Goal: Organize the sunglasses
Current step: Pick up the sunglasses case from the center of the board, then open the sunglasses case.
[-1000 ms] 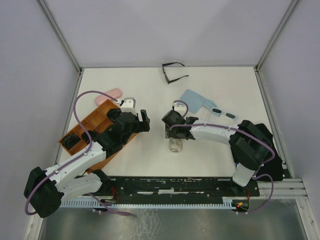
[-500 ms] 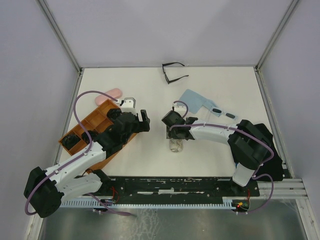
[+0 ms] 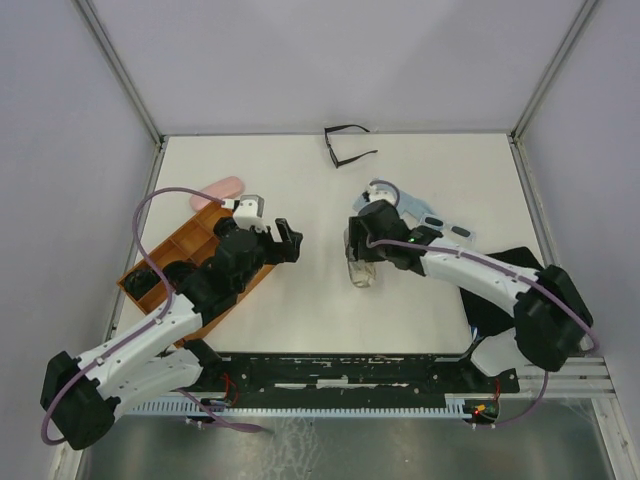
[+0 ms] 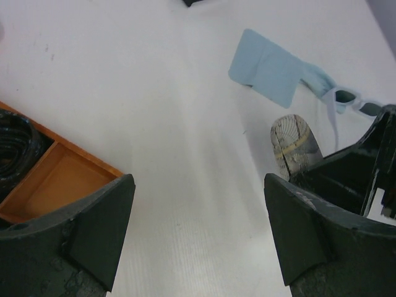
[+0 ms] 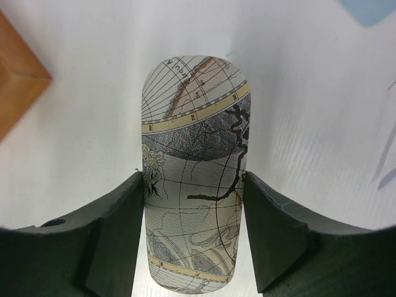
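The right gripper point(image 5: 192, 193) pinches a map-patterned case point(image 5: 192, 124) mid-table. The left gripper point(image 4: 198, 192), fingers spread, hovers right of the orange tray point(image 4: 59, 185).

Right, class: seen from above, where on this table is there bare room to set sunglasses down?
Bare: the far-left stretch between the pink case and the black-framed glasses; the far-right corner beyond the blue cloth; the near middle in front of the patterned case. Crowded: the centre, where the right pincer grips that case close to the left pincer.
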Available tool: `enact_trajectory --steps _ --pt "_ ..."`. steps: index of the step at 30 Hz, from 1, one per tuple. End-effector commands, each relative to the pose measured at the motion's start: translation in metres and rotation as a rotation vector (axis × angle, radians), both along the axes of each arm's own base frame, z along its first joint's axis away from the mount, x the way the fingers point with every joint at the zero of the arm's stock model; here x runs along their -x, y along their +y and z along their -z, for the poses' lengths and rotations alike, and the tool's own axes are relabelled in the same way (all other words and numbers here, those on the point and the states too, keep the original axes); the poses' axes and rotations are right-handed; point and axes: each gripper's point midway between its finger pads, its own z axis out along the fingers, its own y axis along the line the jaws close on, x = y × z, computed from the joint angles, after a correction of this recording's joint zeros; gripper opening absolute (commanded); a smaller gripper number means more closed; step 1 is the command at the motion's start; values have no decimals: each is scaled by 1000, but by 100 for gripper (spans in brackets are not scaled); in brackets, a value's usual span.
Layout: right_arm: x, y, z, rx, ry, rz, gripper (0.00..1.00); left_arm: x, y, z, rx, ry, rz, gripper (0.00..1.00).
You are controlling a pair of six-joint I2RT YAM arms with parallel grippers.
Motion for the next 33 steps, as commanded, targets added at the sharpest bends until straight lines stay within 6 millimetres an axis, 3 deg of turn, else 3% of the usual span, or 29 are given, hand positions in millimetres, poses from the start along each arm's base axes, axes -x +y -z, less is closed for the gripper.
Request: enact_trajectory --steps 1,5,12,18,24,29,33 --pt "-19 1 -62 -247 -132 -128 0 3 -18 -49 202 -143 71 91" --pt "-26 -1 -102 -366 -254 -211 0 10 -24 -69 269 -202 120 91" --pt "-13 -2 -164 -514 -300 -332 0 30 -44 -102 317 -278 297 92" --pt "24 13 -228 -665 -525 -591 0 64 -62 -149 397 -438 516 96" --pt "57 11 -288 -773 -757 -735 0 96 -75 -191 442 -571 715 100" --pt "92 8 -334 -910 -902 -862 0 124 -89 -208 460 -654 911 100" --pt "114 6 -353 -983 -953 -958 0 137 -100 -221 490 -691 1029 100"
